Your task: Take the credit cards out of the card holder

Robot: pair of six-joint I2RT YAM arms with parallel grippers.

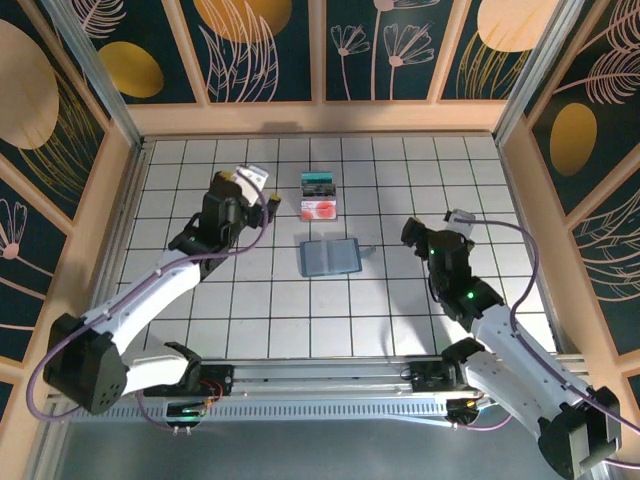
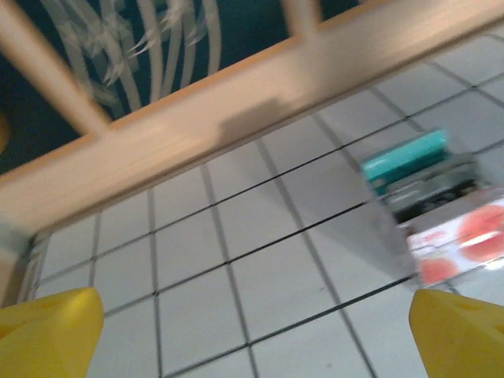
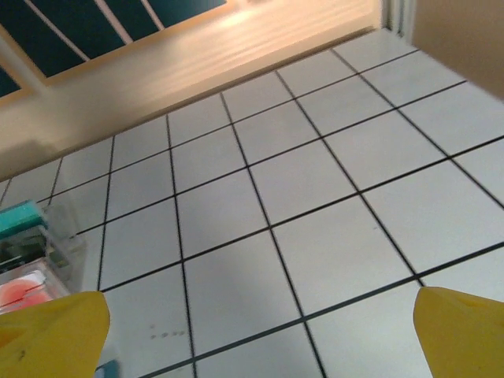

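Two credit cards (image 1: 320, 186) upright in a clear stand on the tiled desk (image 1: 300, 320), one just behind the other: teal card (image 1: 320, 183) farther back, whitish-pink card (image 1: 320, 209) with a red mark directly in front. One slate-blue card holder (image 1: 329, 257) flat on the desk, nearer the arms, a little apart from the cards. Left jaws spread wide, nothing between, hovering just left of the cards. Right jaws spread wide too, empty, to the right of the card holder and well apart.
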